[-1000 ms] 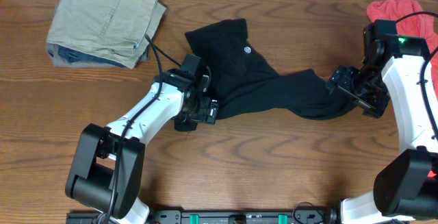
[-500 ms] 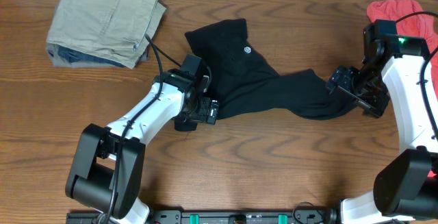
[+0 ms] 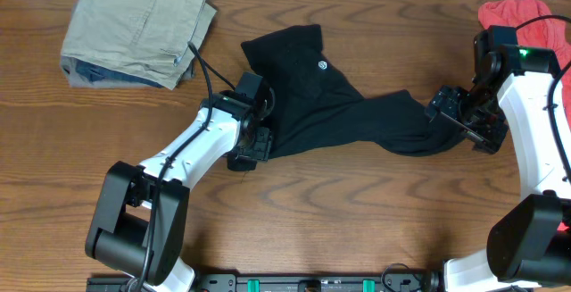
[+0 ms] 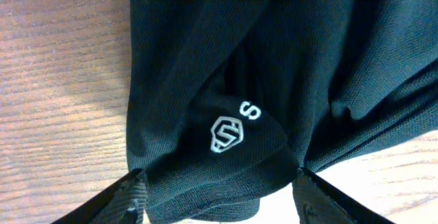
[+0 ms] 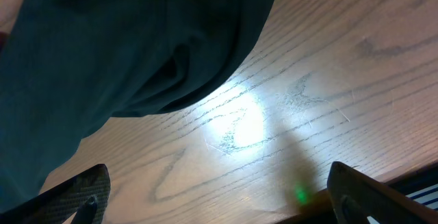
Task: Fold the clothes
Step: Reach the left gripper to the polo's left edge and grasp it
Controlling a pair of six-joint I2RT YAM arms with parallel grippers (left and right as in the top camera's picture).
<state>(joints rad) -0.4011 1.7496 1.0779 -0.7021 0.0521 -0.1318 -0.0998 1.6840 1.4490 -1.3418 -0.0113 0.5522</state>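
The black shirt [image 3: 343, 113] lies crumpled across the middle of the table, its small white logo [image 3: 325, 63] facing up. My left gripper [image 3: 257, 142] is at the shirt's lower left edge. In the left wrist view its jaws [image 4: 219, 207] are about half open, with a thick fold of the black fabric [image 4: 205, 80] between the fingers and a white logo with an "S" [image 4: 227, 133] just ahead. My right gripper [image 3: 449, 111] is at the shirt's right end. In the right wrist view its jaws [image 5: 219, 196] are open over bare wood, and the shirt [image 5: 102, 53] lies ahead to the left.
Folded khaki trousers [image 3: 134, 29] lie at the back left. A red T-shirt [image 3: 526, 13] lies at the back right behind my right arm. Bare wooden table [image 3: 357, 212] stretches along the front.
My left gripper has partly closed at the shirt's edge, and a small white part beside it no longer shows. The right arm and the shirt have not moved.
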